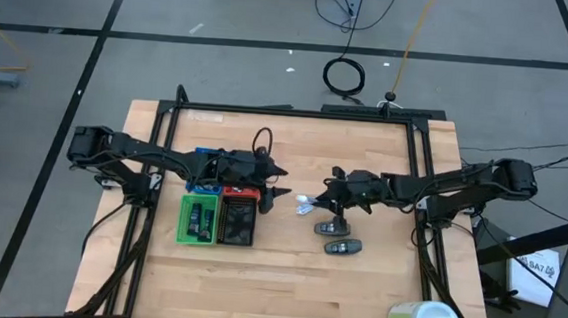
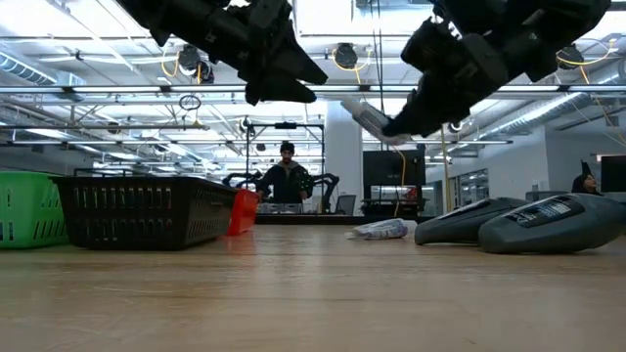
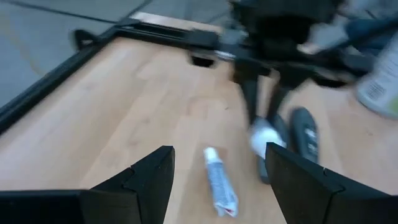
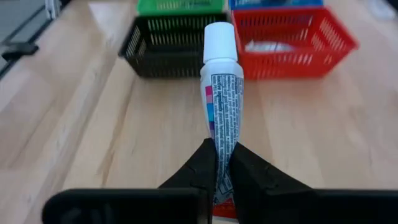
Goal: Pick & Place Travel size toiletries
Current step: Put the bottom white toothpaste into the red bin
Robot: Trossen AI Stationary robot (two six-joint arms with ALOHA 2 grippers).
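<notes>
- Fingers (image 4: 249, 177) of the right gripper (image 4: 225, 171) are pinching a white-capped tube (image 4: 221, 87) by its crimped tail, lifting it above the table (image 4: 124, 137).
- Tube print is showing pink and blue blocks; its fine lettering is too small to read.
- Left gripper (image 3: 217, 180) is hanging with fingers spread, holding nothing, above another tube (image 3: 220, 182).
- Two dark packs (image 1: 339, 237) are lying near the right gripper.

The right gripper (image 4: 224, 163) is pinching shut, hanging raised right of the black tray (image 1: 237, 221); the left gripper (image 3: 217, 180) is gaping open above that tray's right edge.

Grey tiled floor (image 1: 224, 14), ceiling lights (image 2: 344, 54)
</notes>
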